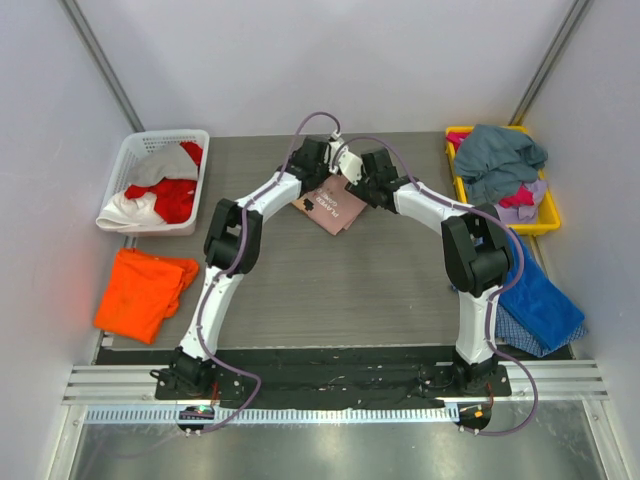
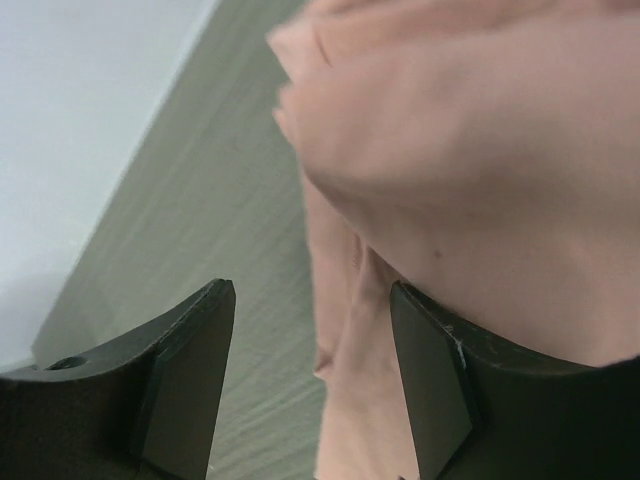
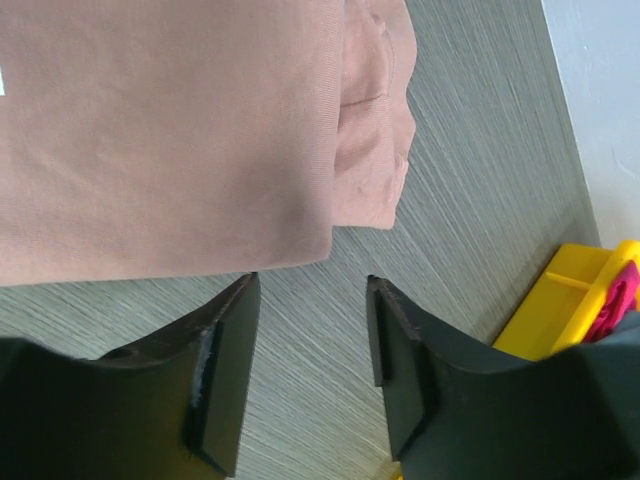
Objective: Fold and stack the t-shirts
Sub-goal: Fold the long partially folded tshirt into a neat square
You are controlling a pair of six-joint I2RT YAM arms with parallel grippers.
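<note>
The left pincer (image 2: 308, 300) is wide open and holds nothing. The edge of the pink t-shirt (image 2: 450, 150) lies just under it, close by its right finger. I cannot tell if the finger touches the cloth.

The right pincer (image 3: 310, 290) is open too, about half way. Only bare table (image 3: 470, 180) shows between its fingers, and the pink t-shirt sits just past its tips.

Both pincers are over the far middle of the table, one on each side of the pink t-shirt. From above, it looks like a small flat folded bundle, so I think this one is folded.

To the near left lies the orange t-shirt (image 1: 145, 290), roughly folded and well apart from the pink one. They are not stacked yet.

The white basket (image 1: 135, 145) at the far left holds red and white t-shirts (image 1: 175, 195) in a heap. The yellow bin (image 1: 548, 215) at the far right holds a grey-teal t-shirt (image 1: 500, 160) and others. A blue t-shirt (image 1: 540, 290) hangs over the right edge. So most of the job looks left to do.
</note>
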